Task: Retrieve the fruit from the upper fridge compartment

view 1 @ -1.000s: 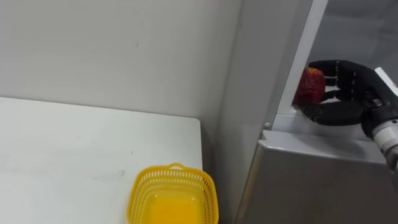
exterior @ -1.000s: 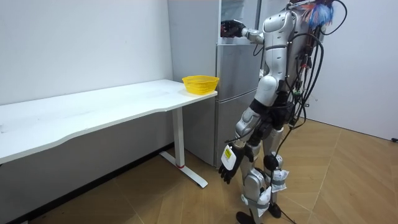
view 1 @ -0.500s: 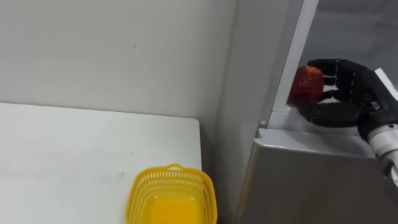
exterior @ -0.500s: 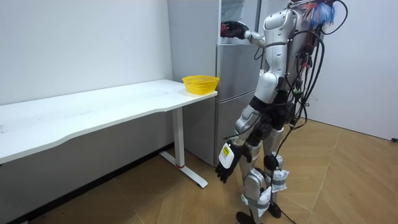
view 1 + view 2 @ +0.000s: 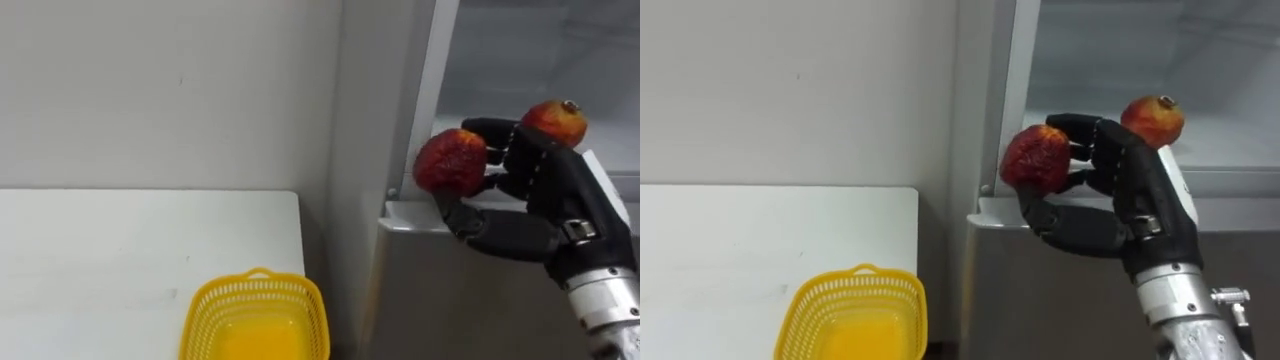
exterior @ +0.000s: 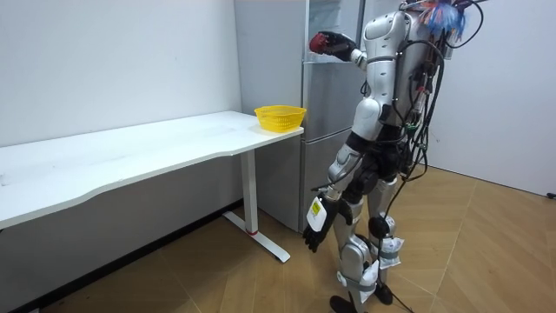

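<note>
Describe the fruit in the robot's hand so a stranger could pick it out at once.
Find the grey fridge right of the white table; at the front edge of its open upper compartment, the robot's right hand curls round a round fruit. It is the dark red, rough-skinned one, while the fruit behind the hand is smoother, orange-tinged and unheld.

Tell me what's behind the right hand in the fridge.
A reddish-yellow fruit shows above the right hand; fingers cover its lower part. That hand grips a red fruit.

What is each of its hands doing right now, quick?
Right hand: closed round a red fruit at the fridge opening.
Left hand: open, holding nothing, hanging at its side.
</note>
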Tool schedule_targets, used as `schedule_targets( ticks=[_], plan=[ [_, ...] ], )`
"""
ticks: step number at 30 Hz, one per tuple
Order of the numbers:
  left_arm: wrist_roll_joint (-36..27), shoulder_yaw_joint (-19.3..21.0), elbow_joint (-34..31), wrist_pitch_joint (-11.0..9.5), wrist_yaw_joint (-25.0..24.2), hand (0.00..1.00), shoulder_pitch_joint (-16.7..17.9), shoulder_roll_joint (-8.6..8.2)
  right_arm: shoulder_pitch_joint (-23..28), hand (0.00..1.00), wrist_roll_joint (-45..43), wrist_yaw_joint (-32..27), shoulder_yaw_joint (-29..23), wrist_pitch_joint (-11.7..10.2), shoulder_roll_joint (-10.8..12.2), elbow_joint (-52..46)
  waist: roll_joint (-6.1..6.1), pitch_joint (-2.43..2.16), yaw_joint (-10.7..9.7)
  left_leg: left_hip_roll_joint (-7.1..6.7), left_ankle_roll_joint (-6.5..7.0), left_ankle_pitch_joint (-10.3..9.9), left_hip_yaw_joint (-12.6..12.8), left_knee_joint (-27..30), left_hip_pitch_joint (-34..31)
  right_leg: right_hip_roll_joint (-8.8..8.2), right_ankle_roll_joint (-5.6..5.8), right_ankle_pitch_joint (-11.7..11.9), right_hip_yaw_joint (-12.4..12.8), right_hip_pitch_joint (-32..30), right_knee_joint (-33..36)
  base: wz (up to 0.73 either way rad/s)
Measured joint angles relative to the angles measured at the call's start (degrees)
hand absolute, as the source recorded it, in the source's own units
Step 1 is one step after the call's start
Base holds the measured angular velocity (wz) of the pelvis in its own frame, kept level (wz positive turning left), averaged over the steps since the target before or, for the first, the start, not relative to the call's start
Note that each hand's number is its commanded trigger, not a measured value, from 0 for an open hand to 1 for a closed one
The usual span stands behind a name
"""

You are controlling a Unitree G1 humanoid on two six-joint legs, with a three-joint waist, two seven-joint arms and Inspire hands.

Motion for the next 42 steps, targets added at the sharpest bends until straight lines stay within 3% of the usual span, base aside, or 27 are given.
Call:
schedule_targets(
  ticks=[6,12,18,22,24,26,35,39,42],
  plan=[
    [0.2,-0.2,0.5,-0.9,0.2,0.00,-0.1,-0.10,1.4,1.00,-3.5,0.4,0.1,-0.6,1.4,-7.5,1.07,-0.57,-0.4,0.00,0.00,0.0,0.1,-0.2,-0.4,-0.05,-0.01,0.0,0.1,-0.6,0.3,-0.01],
    [0.2,-1.0,0.7,-1.1,0.5,0.00,0.0,-0.53,1.8,1.00,-11.8,0.9,1.2,-1.7,3.2,-12.3,1.14,-0.55,-0.5,0.09,0.00,0.0,0.5,-0.2,-0.4,0.00,-0.09,0.1,0.3,-0.6,0.4,-0.02],
    [0.0,-2.9,1.9,-1.9,0.3,0.00,-0.8,-0.81,3.1,1.00,-17.4,2.7,4.5,-3.3,3.2,-15.7,1.03,-0.56,-0.2,0.08,0.00,0.0,0.5,-0.1,-0.7,-0.01,-0.09,0.1,0.2,-0.8,0.2,0.00],
    [-0.8,-4.8,3.4,-2.5,0.1,0.00,-2.3,-0.74,3.1,1.00,-21.2,3.0,6.8,-3.9,3.2,-15.7,0.55,-0.36,0.3,0.08,-0.01,0.0,0.5,0.3,-0.6,0.00,-0.08,0.1,0.2,-0.7,0.3,0.00],
    [-0.9,-5.3,4.2,-2.5,0.0,0.00,-3.1,-0.52,3.1,1.00,-21.6,3.2,7.7,-3.9,3.1,-15.5,-0.07,0.13,1.1,0.15,-0.01,0.0,0.6,0.3,-0.6,0.05,-0.08,0.1,0.2,-0.8,0.4,-0.04],
    [-0.9,-5.3,4.2,-2.5,-0.1,0.00,-3.5,-0.39,3.1,1.00,-22.2,4.1,7.9,-3.9,3.1,-15.5,-0.49,0.29,1.6,0.16,0.01,-0.1,0.5,0.1,-0.9,0.04,-0.08,0.1,0.2,-1.0,0.4,0.02],
    [-0.7,-6.3,4.1,-2.4,-0.8,0.00,-4.9,0.50,0.8,1.00,-29.1,6.9,13.5,-3.2,2.3,-9.2,-1.30,0.52,4.1,-0.08,0.07,0.0,-0.3,0.2,-1.4,-0.19,-0.02,0.0,-0.1,-1.5,0.8,0.01],
    [-0.7,-5.8,4.1,-2.4,-1.5,0.00,-5.0,0.52,-0.3,1.00,-33.1,8.3,13.6,-2.8,2.2,-6.3,-2.03,0.75,5.0,-0.25,0.08,0.0,-1.1,0.1,-1.5,-0.27,0.02,0.0,-0.8,-1.3,0.7,0.08],
    [-0.7,-5.7,3.9,-2.3,-1.9,0.00,-5.0,0.52,-3.0,1.00,-33.9,8.5,13.6,-2.7,2.1,-2.3,-2.32,0.60,5.8,-0.36,0.12,0.0,-1.7,0.3,-2.0,-0.33,0.03,0.0,-1.4,-1.2,0.1,0.09]
  ],
)
